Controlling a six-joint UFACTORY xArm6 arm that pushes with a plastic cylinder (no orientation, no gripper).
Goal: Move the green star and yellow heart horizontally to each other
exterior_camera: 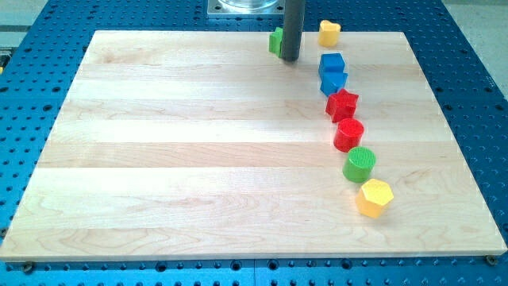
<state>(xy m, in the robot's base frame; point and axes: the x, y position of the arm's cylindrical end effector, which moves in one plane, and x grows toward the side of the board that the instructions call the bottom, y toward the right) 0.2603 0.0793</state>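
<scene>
Up at the view's top edge of the wooden tabletop (pixel 198 143): my tip (pixel 290 59), the lower end of the straight dark rod, planted just right of the green star (pixel 275 40) and hiding part of it, its left side clearly visible at the rod's left; touching or merely beside, impossible to tell. No end effector on this arm, only the rod, hence nothing released, clenched or grasping. Yellow heart (pixel 329 32) also at the top edge, near the rod on its right, apart from it, and roughly level with the green star across the view.

Further down the right half, a curving chain of blocks running toward the view's bottom: two blue blocks (pixel 332 71) pressed together, the upper one a cube, the lower one's shape unclear; red star (pixel 342 104) just below them; red cylinder (pixel 348 134) just beneath that; green cylinder (pixel 359 164) next, ribbed on top; yellow hexagon (pixel 374 197) last, touching or nearly touching the green cylinder. Around the tabletop, a blue perforated base (pixel 468 95).
</scene>
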